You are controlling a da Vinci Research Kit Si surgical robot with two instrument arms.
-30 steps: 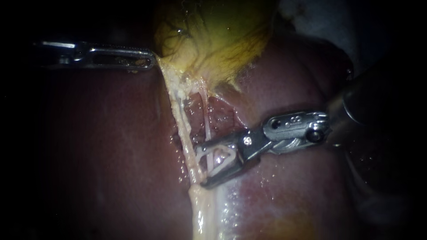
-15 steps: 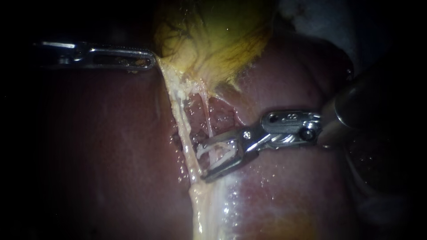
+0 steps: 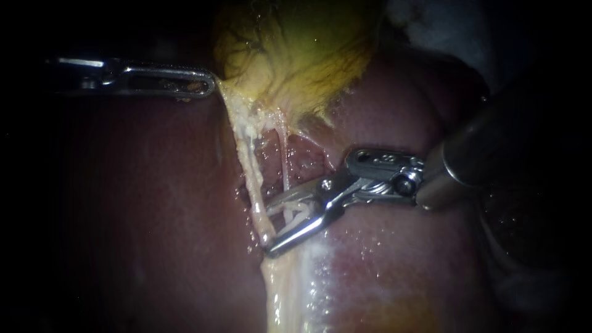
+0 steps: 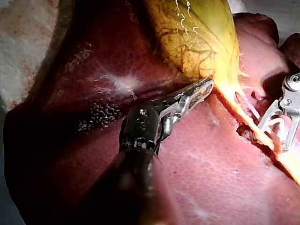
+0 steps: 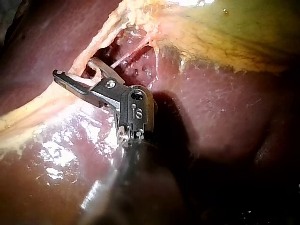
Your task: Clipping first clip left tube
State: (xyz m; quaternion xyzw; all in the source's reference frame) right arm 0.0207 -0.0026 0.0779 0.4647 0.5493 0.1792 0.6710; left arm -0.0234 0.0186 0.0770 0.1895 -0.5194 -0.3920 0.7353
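The yellow-green gallbladder (image 3: 296, 49) lies on the dark red liver (image 3: 154, 203). Two pale tubes run down from it: the thicker left tube (image 3: 250, 169) and a thin right tube (image 3: 285, 166). My left instrument (image 3: 208, 83) is shut on the gallbladder's lower edge, also seen in the left wrist view (image 4: 206, 86). My right instrument (image 3: 268, 229) comes in from the right with its jaws open and a white clip (image 3: 296, 213) seated between them. The jaws pass in front of the thin right tube, and their tips reach the left tube. The right wrist view shows the same open jaws (image 5: 75, 68).
Below the jaws, pale yellowish tissue (image 3: 290, 290) runs down over the liver. The liver surface beside it is wet and shiny (image 3: 345, 265). A whitish cloth (image 3: 431, 24) shows behind the gallbladder at upper right.
My right instrument has slid leftward along the liver, so its open jaws now reach across to the left tube. The left instrument and gallbladder have held still.
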